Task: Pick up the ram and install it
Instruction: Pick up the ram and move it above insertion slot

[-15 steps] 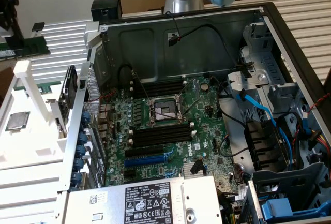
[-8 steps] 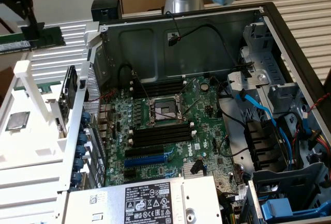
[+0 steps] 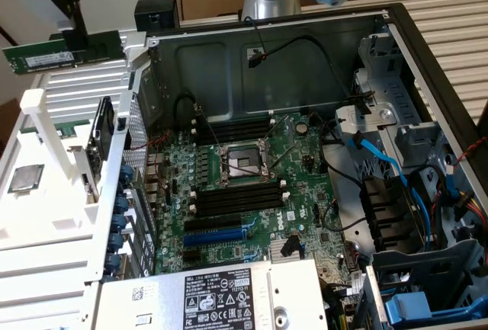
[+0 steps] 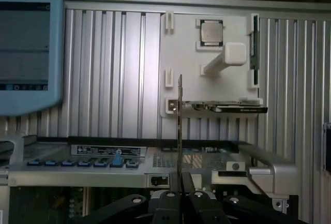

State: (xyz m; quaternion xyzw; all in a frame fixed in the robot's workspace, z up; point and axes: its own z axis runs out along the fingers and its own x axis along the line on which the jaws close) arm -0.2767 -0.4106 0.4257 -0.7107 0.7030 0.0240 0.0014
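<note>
Exterior view: the ram (image 3: 46,54) is held aloft, clamped near its middle by narrowly closed fingers (image 3: 76,31), long axis level, at the exterior view's left; the motherboard slots (image 3: 236,197) lie well apart, lower and rightward. Wrist view: the ram (image 4: 180,125) is seen edge-on, projecting straight out from between the fingers (image 4: 168,199).

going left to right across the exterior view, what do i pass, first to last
ram → processor socket → blue cable
</note>
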